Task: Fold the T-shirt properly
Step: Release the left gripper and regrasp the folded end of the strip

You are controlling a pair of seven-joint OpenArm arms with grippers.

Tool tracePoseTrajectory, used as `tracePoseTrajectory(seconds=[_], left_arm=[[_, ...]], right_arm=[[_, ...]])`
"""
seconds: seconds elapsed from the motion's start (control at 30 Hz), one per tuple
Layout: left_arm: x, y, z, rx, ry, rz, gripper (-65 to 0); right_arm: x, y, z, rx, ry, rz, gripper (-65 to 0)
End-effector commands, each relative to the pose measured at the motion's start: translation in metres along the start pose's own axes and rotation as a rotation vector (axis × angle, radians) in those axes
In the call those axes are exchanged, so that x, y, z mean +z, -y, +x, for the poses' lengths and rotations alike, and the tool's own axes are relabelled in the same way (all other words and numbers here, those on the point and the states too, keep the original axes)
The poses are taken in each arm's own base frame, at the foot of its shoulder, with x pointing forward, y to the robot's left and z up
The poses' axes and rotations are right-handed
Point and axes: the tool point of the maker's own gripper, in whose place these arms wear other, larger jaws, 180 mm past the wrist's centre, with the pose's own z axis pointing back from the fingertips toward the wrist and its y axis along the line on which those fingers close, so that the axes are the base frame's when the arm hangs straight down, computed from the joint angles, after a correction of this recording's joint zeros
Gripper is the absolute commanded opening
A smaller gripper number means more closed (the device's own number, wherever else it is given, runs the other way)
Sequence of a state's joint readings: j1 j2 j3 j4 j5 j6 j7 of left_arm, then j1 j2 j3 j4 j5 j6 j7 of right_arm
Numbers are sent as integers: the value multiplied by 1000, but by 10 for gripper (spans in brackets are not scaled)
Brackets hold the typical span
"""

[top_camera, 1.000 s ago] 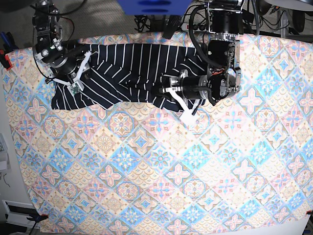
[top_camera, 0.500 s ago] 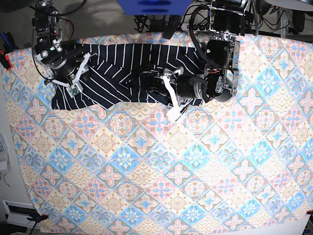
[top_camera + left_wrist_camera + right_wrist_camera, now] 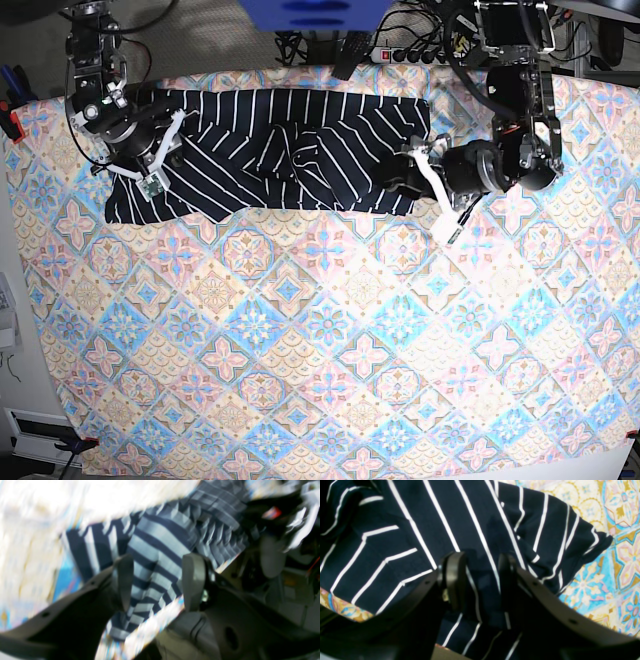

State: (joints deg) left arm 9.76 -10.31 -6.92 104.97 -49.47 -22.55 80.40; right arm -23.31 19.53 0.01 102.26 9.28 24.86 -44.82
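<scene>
T-shirt (image 3: 270, 155) lay in a long crumpled band across the far part of the patterned cloth (image 3: 330, 350), its long axis running side to side in the base view, a rumpled knot near its middle.

At that view's left end the right gripper (image 3: 160, 155) hovered over the fabric; its wrist view showed the two pads (image 3: 453, 580) standing apart with dark striped cloth lying between and under them, not pinched, as far as I could judge.

At the right end the left gripper (image 3: 432, 195) hovered at the shirt's edge, the fabric lying leftward from it. Its wrist view was badly blurred, yet the fingers (image 3: 192, 580) stood clearly apart with striped cloth in the gap and no clamp on it.

Each arm was nearest its own end of the band, so I judged the next move would turn on drawing those ends apart along the long axis.
</scene>
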Motion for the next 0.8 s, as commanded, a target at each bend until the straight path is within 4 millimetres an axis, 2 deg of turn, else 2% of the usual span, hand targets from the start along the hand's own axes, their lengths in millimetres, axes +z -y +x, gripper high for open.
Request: tracePoseTrajectory(seconds=[0.0, 0.07, 0.13, 0.2, 0.27, 0.37, 0.43, 0.6, 0.67, 0.77], left_arm=[[8, 0, 10, -20, 45, -5, -341], [15, -13, 8, -24, 47, 35, -341], [14, -19, 2, -6, 34, 41, -341], [4, -23, -9, 30, -2, 28, -341], [-16, -19, -20, 41, -62, -14, -342], [-48, 0, -35, 12, -157, -89, -342], [-58, 14, -36, -39, -175, -124, -342], [-75, 48, -41, -151, -241, -200, -342], [-78, 57, -48, -169, -265, -222, -342], [-81, 68, -48, -212, -285, -248, -342]], right_arm=[[4, 7, 10, 11, 34, -15, -433], [3, 4, 10, 10, 35, -9, -433], [3, 4, 10, 10, 34, -8, -433], [2, 5, 14, 9, 43, -10, -433], [2, 5, 16, 11, 47, -11, -433], [2, 5, 17, 11, 49, -11, -433], [2, 5, 17, 11, 49, -11, -433], [3, 7, 16, 9, 49, -15, -435], [3, 7, 16, 9, 49, -17, -435], [3, 8, 16, 8, 49, -18, -435]])
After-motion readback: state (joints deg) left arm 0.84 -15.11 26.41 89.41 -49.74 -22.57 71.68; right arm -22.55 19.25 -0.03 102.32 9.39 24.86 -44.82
